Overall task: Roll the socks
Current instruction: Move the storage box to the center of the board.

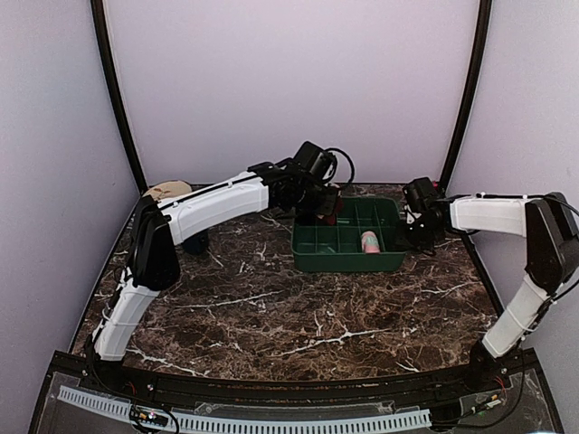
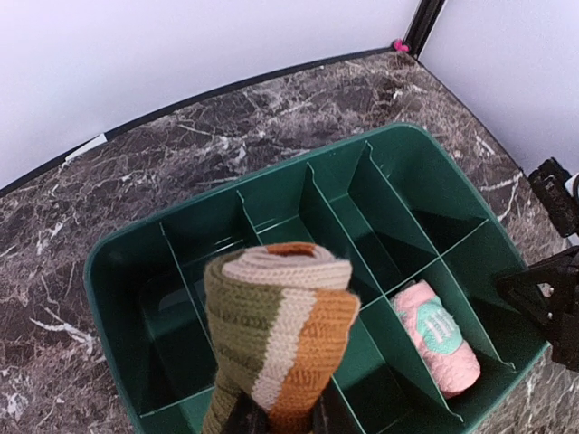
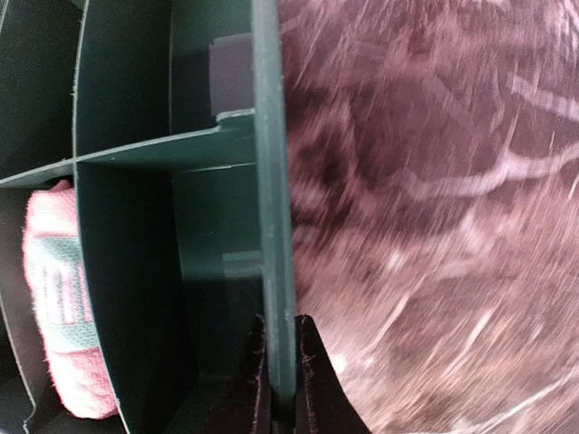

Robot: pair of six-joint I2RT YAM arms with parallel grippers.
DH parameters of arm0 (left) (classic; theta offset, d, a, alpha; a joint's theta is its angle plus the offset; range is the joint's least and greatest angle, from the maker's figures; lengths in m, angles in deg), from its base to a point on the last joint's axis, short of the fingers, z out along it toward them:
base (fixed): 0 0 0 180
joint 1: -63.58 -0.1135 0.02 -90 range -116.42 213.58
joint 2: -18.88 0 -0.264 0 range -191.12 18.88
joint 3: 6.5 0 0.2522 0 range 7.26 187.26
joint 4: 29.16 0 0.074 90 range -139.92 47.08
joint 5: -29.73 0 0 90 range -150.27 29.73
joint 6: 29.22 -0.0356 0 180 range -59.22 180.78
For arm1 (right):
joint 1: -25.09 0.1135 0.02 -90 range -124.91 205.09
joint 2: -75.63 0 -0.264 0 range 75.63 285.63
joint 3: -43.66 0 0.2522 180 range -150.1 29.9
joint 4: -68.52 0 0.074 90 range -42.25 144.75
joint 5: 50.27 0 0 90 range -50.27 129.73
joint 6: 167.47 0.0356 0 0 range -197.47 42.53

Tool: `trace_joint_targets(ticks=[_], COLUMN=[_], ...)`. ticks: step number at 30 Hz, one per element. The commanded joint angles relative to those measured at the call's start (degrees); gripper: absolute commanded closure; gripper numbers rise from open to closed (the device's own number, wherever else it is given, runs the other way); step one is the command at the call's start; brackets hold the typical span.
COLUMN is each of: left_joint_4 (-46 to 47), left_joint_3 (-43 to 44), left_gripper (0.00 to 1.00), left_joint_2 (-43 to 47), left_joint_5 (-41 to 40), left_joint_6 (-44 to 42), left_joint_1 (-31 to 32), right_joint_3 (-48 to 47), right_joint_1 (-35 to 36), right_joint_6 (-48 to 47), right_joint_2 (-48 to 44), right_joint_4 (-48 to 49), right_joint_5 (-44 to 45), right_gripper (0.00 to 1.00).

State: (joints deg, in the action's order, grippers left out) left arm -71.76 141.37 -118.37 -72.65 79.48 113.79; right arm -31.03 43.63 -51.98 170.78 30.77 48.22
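Observation:
My left gripper (image 2: 279,418) is shut on a rolled striped sock (image 2: 276,330) in olive, cream and orange, held above the left compartments of a green divided bin (image 2: 116,271). In the top view the left gripper (image 1: 318,210) hangs over the bin's back left corner (image 1: 303,237). A rolled pink sock (image 2: 439,336) with a teal and white mark lies in a front right compartment; it also shows in the top view (image 1: 370,241) and the right wrist view (image 3: 63,298). My right gripper (image 3: 280,380) is shut on the bin's right wall (image 3: 270,181), one finger inside, one outside.
The bin stands on a dark marble table (image 1: 271,307) at the back centre-right. A round beige plate (image 1: 166,190) sits at the back left corner. Pale walls and black corner posts (image 1: 116,90) enclose the table.

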Motion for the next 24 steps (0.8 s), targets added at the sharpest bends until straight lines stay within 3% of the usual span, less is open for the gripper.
trace_joint_targets(ticks=[1,8,18,24], left_joint_4=[-6.8,-6.8,-12.3,-13.8], left_joint_3=[-0.6,-13.7,-13.8,-13.7], left_gripper=[1.0,1.0,1.0,1.0], left_joint_2=[3.3,10.9,12.4,12.1], left_joint_5=[-5.4,-11.6,-15.0,-17.3], left_joint_6=[-2.7,1.5,7.8,9.9], left_joint_1=[2.2,4.0,6.1,7.2], right_joint_3=[5.3,10.1,13.2,12.3], right_joint_1=[4.7,10.8,16.7,18.1], right_joint_6=[11.7,20.6,30.2,31.7], right_joint_2=[-6.6,-10.0,-10.7,-11.0], right_joint_4=[0.4,0.0,1.1,-0.7], right_joint_5=[3.4,8.1,11.5,14.2], right_gripper=[0.99,0.93,0.79,0.75])
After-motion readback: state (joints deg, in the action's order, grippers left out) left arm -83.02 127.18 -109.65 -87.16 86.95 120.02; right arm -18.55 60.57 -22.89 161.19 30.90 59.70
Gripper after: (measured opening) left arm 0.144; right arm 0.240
